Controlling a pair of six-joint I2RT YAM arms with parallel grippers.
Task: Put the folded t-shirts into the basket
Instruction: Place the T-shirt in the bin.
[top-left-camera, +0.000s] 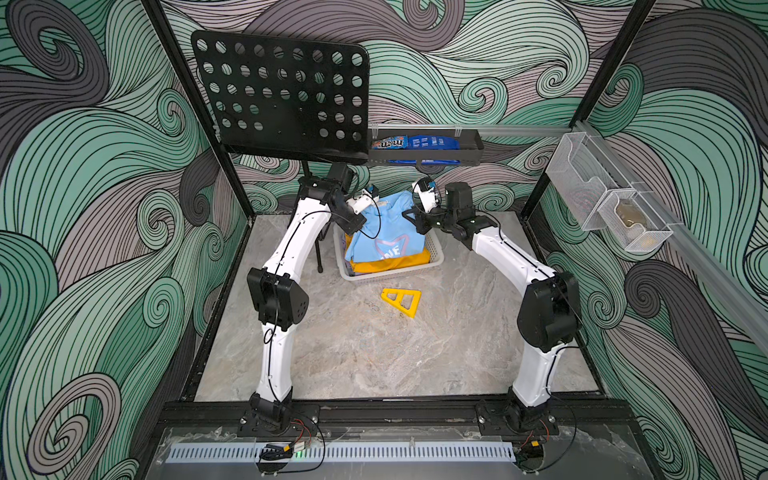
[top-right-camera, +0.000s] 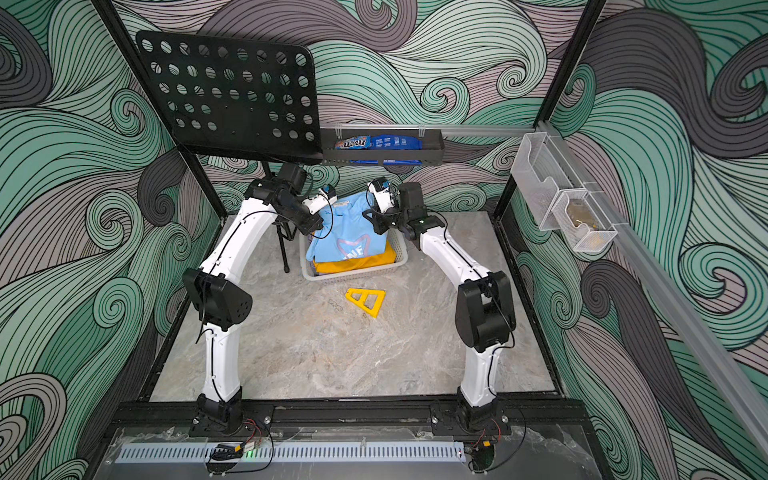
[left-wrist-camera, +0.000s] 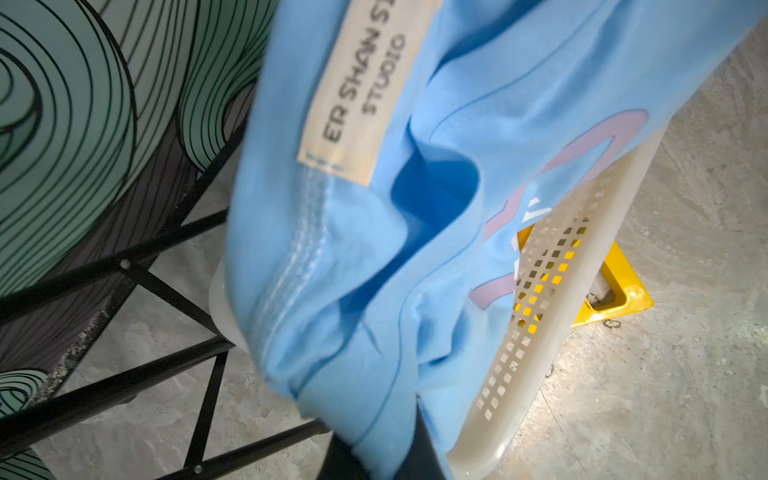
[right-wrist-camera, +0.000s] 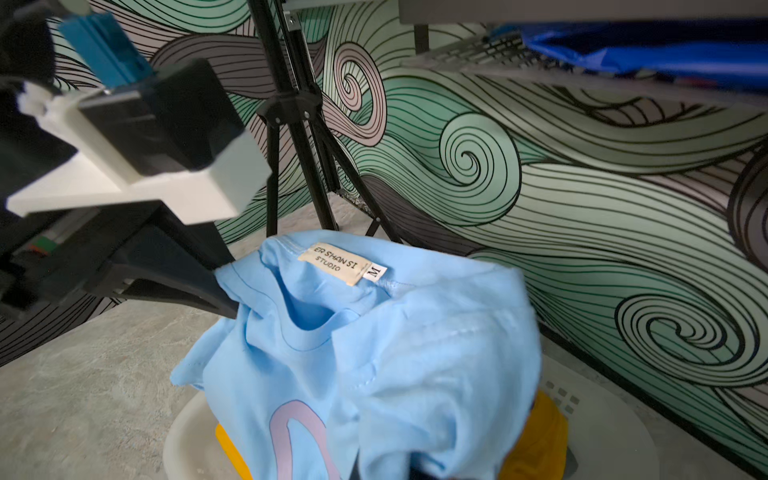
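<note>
A light blue t-shirt hangs crumpled over the white basket, its lower part resting on a mustard yellow t-shirt that lies inside. My left gripper is shut on the blue shirt's left shoulder edge. My right gripper is shut on its right side. The right wrist view shows the collar label facing up, the left gripper pinching the cloth, and the yellow t-shirt below. The perforated basket wall shows in the left wrist view.
A yellow triangular plastic piece lies on the marble floor just in front of the basket. A black music stand rises at the back left, its tripod legs beside the basket. A black snack tray and wire-mesh holders hang on the walls.
</note>
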